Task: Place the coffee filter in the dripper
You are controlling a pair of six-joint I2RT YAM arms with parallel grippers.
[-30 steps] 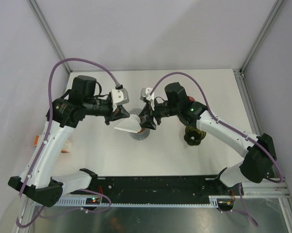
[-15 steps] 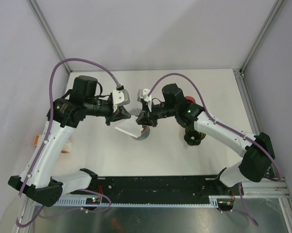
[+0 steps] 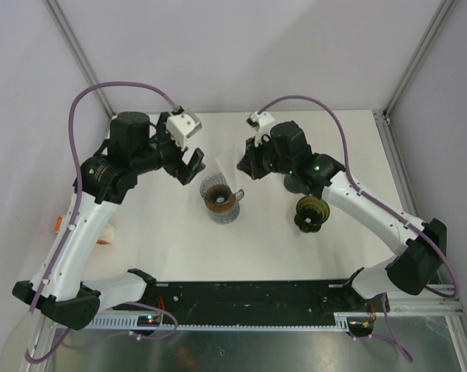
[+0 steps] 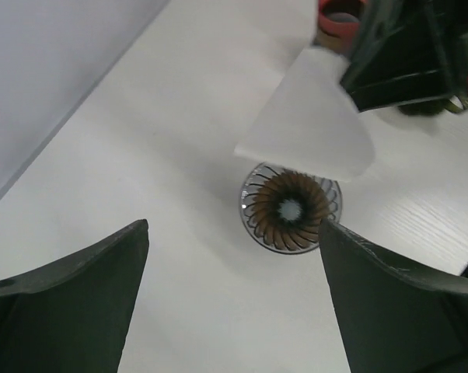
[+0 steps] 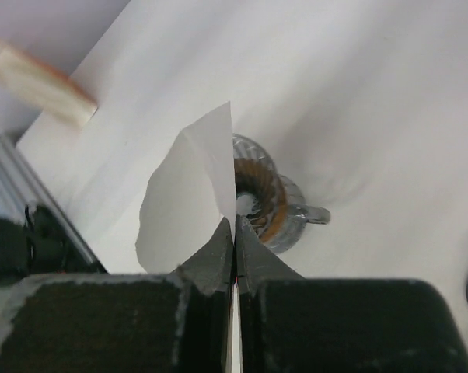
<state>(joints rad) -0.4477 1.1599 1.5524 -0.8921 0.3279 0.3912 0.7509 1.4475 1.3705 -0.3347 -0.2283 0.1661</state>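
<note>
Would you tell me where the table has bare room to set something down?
The widest bare patch lies between the dripper and the black base rail. A narrower strip runs along the far edge. Crowded around the dripper: the open left gripper, the right gripper pinching the filter, a dark fluted piece to its right.

In the right wrist view the coffee filter [image 5: 186, 196] hides the left half of the dripper [image 5: 265, 203].
</note>
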